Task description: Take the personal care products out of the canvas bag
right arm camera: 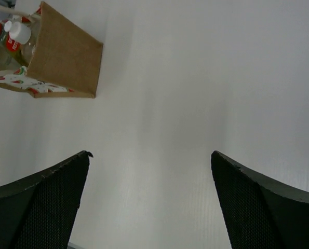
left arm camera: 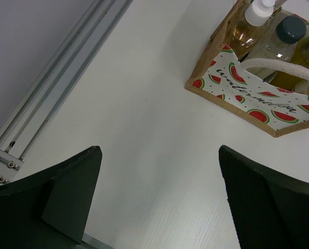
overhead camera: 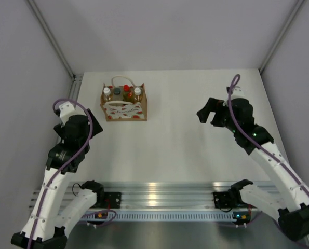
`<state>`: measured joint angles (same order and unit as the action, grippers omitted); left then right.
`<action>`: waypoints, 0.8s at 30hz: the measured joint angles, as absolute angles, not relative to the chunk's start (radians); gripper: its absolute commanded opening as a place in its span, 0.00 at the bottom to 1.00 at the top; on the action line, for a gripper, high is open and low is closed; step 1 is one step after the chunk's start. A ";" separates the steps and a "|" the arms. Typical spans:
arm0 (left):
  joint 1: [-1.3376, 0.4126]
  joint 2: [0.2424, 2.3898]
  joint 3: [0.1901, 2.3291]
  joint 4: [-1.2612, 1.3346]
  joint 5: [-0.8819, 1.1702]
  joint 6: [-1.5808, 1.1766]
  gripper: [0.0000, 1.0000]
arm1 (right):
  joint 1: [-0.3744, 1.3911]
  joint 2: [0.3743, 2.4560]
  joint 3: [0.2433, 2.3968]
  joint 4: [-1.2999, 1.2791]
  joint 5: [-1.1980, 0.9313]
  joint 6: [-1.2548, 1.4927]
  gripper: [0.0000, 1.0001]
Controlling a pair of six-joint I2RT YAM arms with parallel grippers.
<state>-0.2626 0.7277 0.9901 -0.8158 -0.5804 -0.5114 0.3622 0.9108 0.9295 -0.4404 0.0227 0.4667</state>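
The canvas bag (overhead camera: 124,110) stands upright at the back left of the table, with a watermelon-print front panel and white rope handles. All four bottles stand inside it: a white-capped one (overhead camera: 107,92), a dark-capped one (overhead camera: 117,91), a red-capped one (overhead camera: 126,90) and a second white-capped one (overhead camera: 137,91). My left gripper (overhead camera: 95,126) is open and empty, near and left of the bag. In the left wrist view (left arm camera: 159,150) the bag (left arm camera: 247,88) is at the upper right. My right gripper (overhead camera: 208,114) is open and empty, well to the bag's right. In the right wrist view (right arm camera: 150,154) the bag (right arm camera: 66,57) is at the upper left.
An aluminium rail (left arm camera: 55,88) runs along the table's left edge beside a grey wall. Grey walls close in the back and both sides. A metal rail (overhead camera: 154,194) with the arm bases runs along the near edge.
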 measured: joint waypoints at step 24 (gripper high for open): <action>-0.263 0.685 0.986 -0.816 -0.584 -0.515 0.99 | 0.804 1.933 1.655 -0.261 0.248 0.669 0.55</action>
<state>-0.2626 0.6853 0.9859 -0.8158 -0.5842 -0.5152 0.8043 1.9327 1.6550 -0.2611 0.2481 0.6693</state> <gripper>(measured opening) 0.985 0.556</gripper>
